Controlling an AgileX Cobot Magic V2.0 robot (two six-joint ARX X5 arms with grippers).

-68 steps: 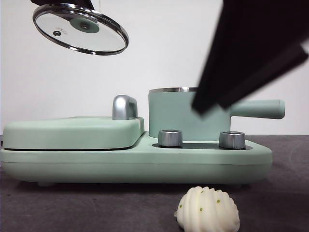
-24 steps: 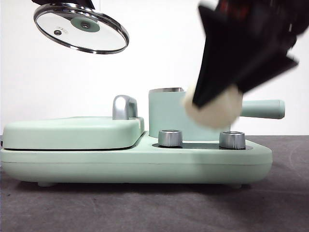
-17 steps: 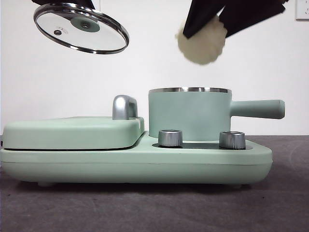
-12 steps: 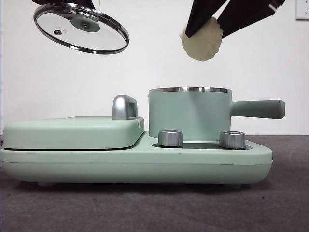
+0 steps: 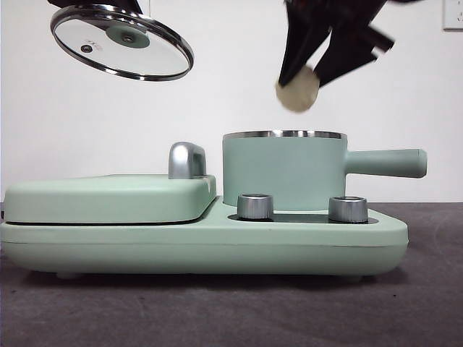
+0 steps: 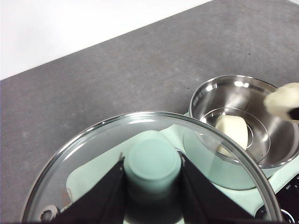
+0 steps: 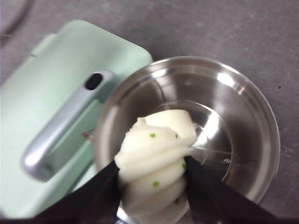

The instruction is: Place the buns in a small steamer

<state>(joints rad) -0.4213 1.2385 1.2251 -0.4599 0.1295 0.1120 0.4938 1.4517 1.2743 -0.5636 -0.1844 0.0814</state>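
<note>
Right gripper (image 5: 309, 72) is holding the ridged bun (image 7: 156, 161) in the air above the open small steamer (image 5: 283, 173).

The ridged bun, flecked with green specks, is sitting pinched between the right gripper's two black jaws, hanging over the steel rim without touching it. Two buns are showing in all: this one in the jaws, and the smooth bun (image 6: 232, 130) lying on the steamer's steel floor. One glass lid (image 5: 121, 42) is being held still off to the side, tilted, with the left gripper (image 6: 153, 163) clamping its jaws on the green knob. One flat griddle (image 5: 108, 196) is sitting closed beside the steamer, and two steel dials (image 5: 255, 206) are standing in front.
</note>
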